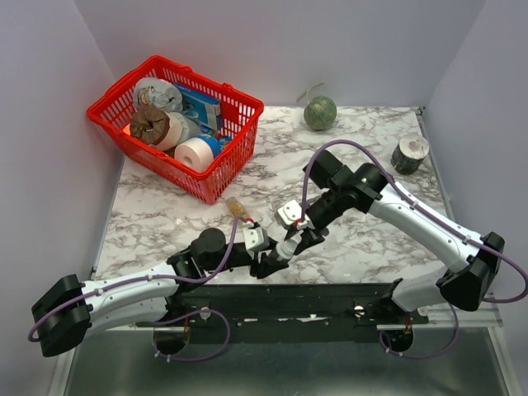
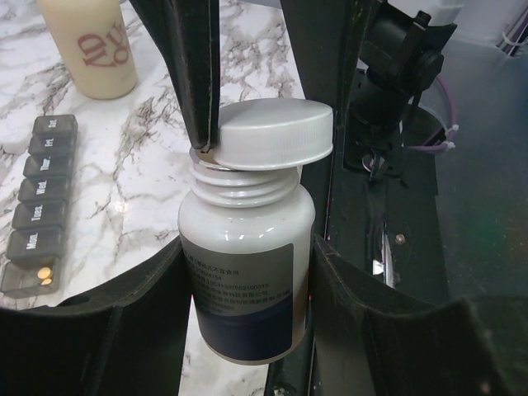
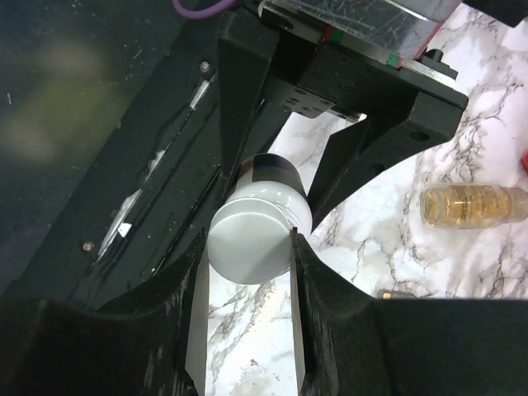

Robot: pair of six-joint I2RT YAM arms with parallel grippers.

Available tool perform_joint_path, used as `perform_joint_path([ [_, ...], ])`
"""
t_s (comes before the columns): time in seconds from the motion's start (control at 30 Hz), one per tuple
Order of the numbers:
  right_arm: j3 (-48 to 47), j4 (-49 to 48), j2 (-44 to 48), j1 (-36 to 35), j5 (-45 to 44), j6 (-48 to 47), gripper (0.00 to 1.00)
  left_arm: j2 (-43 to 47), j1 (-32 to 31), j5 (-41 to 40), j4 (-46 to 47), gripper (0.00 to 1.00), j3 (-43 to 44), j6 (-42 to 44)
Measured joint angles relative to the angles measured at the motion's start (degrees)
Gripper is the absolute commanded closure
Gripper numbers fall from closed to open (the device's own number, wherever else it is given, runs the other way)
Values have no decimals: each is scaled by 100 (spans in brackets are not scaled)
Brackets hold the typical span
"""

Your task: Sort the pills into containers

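Left hand [image 2: 247, 289] round bottle [image 2: 243, 227], right hand [image 3: 247, 247] tight on cap [image 2: 276, 132]; pill organizer apparently wrist-view only

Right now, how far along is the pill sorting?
Done: one end compartment of the organizer shows a few yellow pieces. In hand: left gripper holds the white bottle, right gripper pinches its cap, apparently unscrewed, threads exposed. Left: other compartments lidded; pill vial lies apart, ungripped.

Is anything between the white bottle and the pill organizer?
Between the white bottle and the pill organizer, only marble and a finger of the left gripper. The right gripper clamps the cap over its mouth.
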State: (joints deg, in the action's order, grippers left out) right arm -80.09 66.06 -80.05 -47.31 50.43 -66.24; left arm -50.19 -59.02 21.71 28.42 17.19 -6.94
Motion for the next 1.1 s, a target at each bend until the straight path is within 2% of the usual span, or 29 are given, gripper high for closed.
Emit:
perform_joint_path([
  [0.57,0,-212,-52,-136,-522,313,81,15,-9,55,-205,100,22,-7],
  [1.1,155,-293,66,-136,-382,326,81,328,-37,-26,-479,100,11,0],
])
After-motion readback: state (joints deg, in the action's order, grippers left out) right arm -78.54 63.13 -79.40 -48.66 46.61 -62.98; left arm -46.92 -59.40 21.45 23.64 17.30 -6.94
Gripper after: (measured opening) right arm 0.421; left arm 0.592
